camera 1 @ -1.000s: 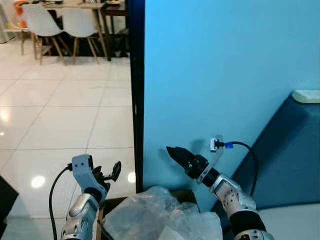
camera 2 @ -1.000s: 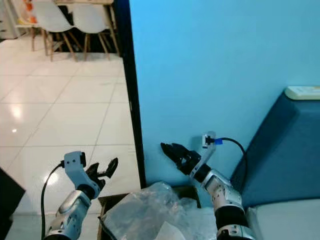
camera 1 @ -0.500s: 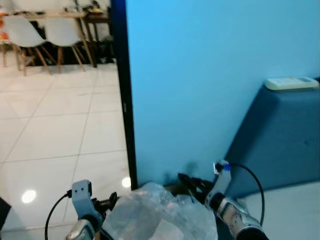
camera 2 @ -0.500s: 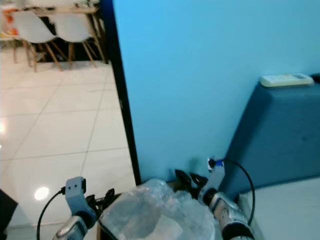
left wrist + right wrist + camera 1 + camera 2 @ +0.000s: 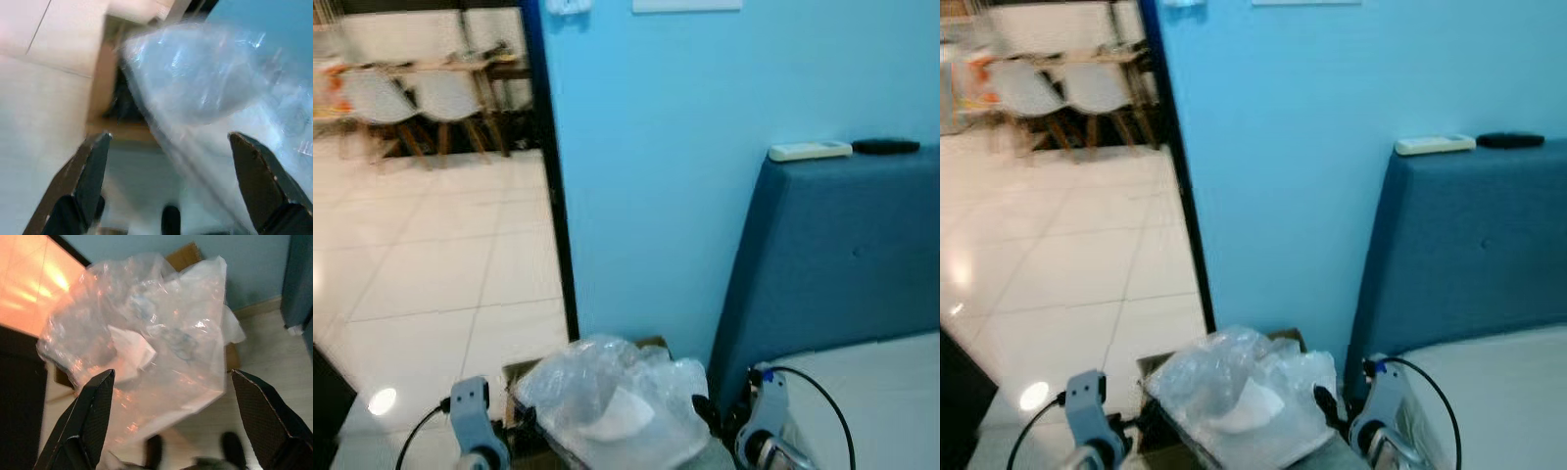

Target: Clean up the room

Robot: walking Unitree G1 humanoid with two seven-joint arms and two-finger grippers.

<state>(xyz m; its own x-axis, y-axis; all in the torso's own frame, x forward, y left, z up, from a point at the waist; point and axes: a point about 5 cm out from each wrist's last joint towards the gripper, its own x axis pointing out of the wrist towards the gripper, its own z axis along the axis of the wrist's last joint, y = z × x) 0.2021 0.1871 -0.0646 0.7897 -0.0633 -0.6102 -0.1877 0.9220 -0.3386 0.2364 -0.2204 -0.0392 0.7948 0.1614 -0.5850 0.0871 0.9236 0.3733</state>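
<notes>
arms lowered | plastic bag between spread right end effector fingers

The clear plastic bag hides most of the cardboard box under it. At the lower edge of the head views both arms are cut off, but the right gripper is mostly in frame. The chairs at upper left are blurred. The dark object on the blue headboard is too small to identify.
</notes>
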